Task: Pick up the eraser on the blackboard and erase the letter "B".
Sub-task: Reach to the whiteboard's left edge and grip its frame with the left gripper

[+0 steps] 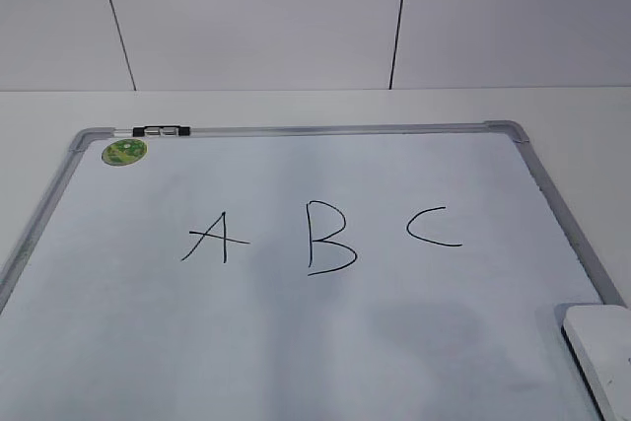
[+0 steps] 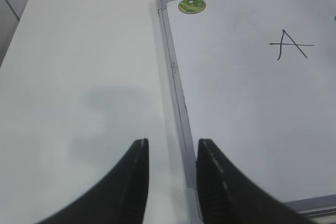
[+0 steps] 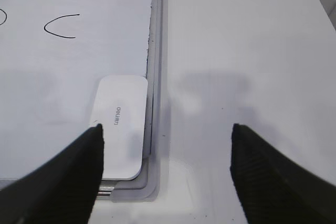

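Right gripper (image 3: 165, 174) spread wide, offset toward 3 o'clock of eraser (image 3: 122, 124); risks straddling blackboard (image 3: 155, 77) frame, missing grasp.

The white table (image 1: 296, 105) carries the blackboard (image 1: 296, 342), which lies flat on it and fills most of the near and middle area. Bare tabletop shows as a band along the far side in front of the wall, and as strips to the left and right of the board's grey frame. In the wrist views faint soft shadows fall on that bare top at either side of the board.
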### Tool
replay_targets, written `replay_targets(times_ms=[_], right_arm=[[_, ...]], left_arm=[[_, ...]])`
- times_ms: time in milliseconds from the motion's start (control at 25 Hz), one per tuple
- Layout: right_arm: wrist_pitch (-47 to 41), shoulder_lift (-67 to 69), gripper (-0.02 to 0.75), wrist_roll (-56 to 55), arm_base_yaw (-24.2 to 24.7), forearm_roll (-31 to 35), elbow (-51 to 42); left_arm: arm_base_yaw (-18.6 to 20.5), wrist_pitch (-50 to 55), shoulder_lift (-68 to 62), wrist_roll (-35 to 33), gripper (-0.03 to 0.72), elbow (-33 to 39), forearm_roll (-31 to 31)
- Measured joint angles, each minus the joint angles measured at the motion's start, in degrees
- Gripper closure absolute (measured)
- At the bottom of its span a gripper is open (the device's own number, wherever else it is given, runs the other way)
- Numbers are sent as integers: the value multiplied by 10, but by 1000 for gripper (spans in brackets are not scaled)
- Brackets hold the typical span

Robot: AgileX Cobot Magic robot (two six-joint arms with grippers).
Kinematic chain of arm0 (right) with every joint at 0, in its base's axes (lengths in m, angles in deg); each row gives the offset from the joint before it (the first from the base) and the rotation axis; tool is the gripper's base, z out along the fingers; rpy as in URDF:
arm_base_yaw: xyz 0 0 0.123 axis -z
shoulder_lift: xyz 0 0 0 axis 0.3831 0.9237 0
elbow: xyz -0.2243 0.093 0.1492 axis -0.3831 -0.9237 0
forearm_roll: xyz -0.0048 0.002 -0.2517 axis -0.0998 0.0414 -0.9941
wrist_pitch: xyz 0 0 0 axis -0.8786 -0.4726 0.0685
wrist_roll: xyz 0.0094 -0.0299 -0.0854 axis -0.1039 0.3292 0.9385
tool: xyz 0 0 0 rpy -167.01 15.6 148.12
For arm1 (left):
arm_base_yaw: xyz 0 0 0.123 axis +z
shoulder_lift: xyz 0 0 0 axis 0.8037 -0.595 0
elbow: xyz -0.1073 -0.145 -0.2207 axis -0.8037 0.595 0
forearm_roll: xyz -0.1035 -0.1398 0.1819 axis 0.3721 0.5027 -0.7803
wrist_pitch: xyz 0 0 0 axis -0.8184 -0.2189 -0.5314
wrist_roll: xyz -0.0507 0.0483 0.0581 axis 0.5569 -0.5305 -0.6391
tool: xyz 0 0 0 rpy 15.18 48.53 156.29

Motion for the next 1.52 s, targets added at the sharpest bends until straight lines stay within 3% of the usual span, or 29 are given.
replay_targets(times_ms=[800, 1280, 1520], right_arm=[[0, 58, 174, -11, 0, 1, 0], [1, 218, 174, -24, 0, 90, 2], [3, 285, 174, -24, -1, 98, 12]], left_arm=[[0, 0, 0, 0, 449, 0, 0], [0, 0, 0, 0, 449, 0, 3], [0, 0, -30, 40, 448, 0, 5]])
